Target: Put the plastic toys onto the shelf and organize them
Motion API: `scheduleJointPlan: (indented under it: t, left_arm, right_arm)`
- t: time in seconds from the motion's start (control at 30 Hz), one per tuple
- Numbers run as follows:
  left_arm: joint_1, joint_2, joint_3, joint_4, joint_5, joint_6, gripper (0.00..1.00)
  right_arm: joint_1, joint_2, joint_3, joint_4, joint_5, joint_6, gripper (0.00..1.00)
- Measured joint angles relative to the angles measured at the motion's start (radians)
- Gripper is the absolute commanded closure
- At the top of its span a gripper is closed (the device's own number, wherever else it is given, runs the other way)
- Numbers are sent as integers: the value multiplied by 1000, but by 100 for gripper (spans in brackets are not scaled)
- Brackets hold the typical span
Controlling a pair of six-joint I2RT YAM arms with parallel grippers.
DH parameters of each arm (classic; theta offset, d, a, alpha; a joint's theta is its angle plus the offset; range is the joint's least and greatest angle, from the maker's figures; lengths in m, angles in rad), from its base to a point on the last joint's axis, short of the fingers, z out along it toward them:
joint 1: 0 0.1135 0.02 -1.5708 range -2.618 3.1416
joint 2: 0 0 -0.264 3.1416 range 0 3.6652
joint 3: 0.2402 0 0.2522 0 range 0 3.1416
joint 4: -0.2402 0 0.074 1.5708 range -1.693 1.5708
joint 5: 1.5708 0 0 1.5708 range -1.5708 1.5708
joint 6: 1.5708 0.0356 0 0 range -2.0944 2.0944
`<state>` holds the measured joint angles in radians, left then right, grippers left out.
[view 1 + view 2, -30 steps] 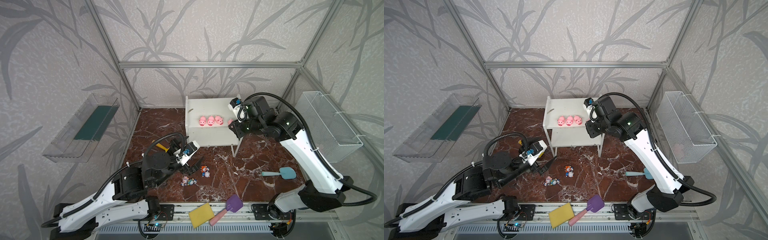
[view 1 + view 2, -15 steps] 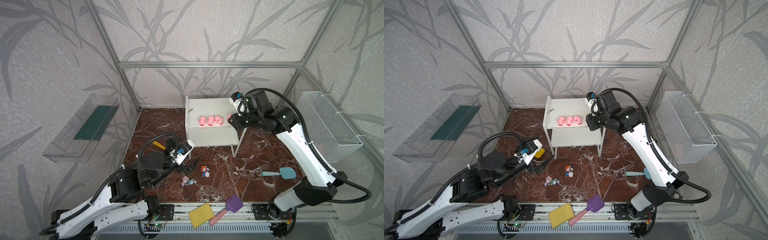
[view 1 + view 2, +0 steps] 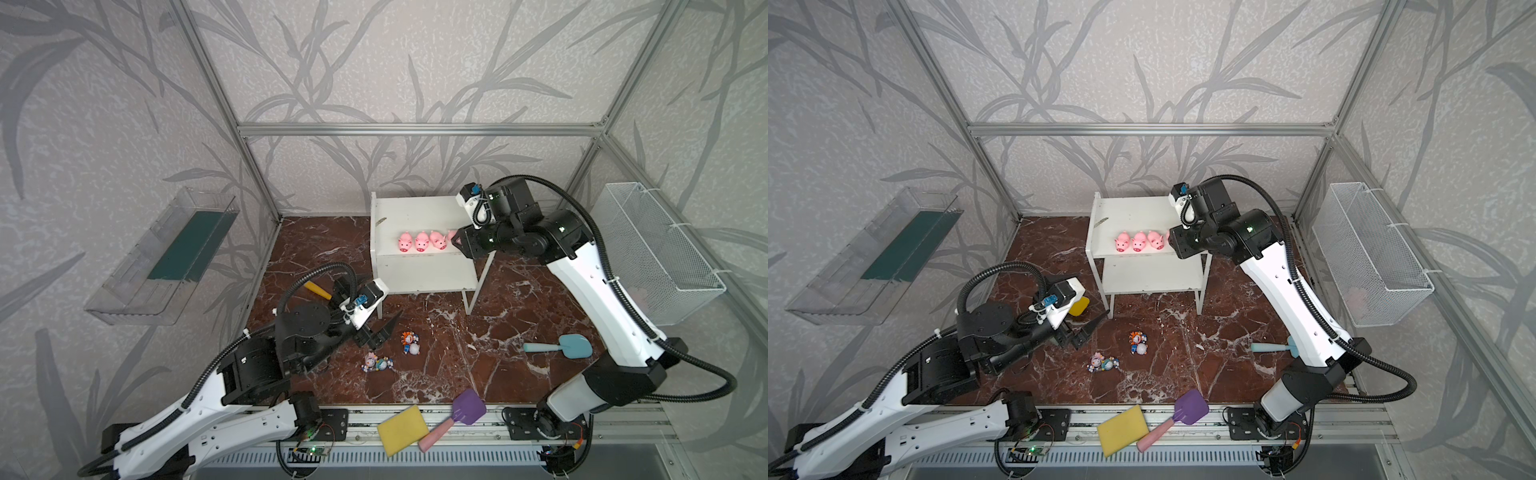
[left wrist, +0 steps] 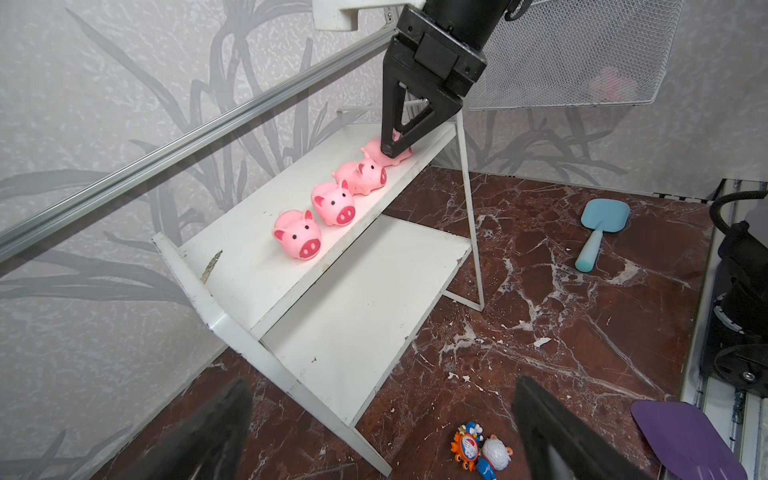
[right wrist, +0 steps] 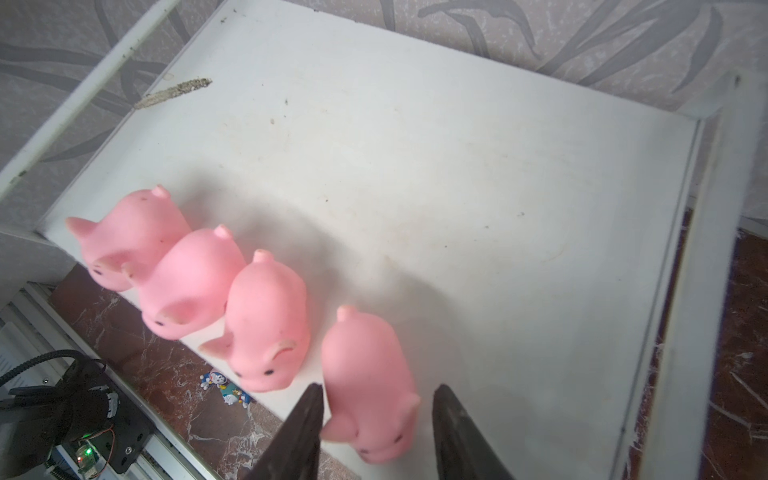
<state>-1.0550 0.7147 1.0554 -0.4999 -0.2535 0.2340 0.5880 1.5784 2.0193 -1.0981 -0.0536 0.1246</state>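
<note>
My right gripper (image 5: 379,390) is over the right end of the top board of the shelf (image 3: 415,214). Its jaws are loosely parted around the fourth pig (image 5: 368,374), which sits on the board with a gap to one finger. Three more pigs (image 3: 422,241) line the near edge to its left. My left gripper (image 3: 381,332) hangs wide open and empty, just left of the figurines (image 3: 409,343), which lie on the floor (image 3: 457,332) nearer than the shelf.

Clearance at your right gripper (image 5: 379,387): a neighbouring pig (image 5: 266,324) crowds one finger; bare shelf board (image 5: 457,166) lies free beyond the tips; the side panel (image 5: 702,249) bounds the other side.
</note>
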Motion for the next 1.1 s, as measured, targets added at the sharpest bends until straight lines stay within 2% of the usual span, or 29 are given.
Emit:
scheduleJointPlan:
  t: [0.2,0.37,0.53,0.8,1.1]
  left_arm:
    - [12,0,-4,0,18,-8,1]
    - [18,0,-4,0,24,-11,1]
    - [29,-1,-5,0,30,-12,1]
    - [50,-8,-5,0,47,-26,1]
    - [57,-19,-6,0,52,-27,1]
  right_arm:
    - [-6,-6,45,-4,5,-7,50]
    - [-14,-8,56,-11,37,-25,60]
    - [-18,-8,56,-22,83,-47,66]
    - [-18,1,55,-33,139,-82,67]
    - [-18,33,55,-37,140,-97,67]
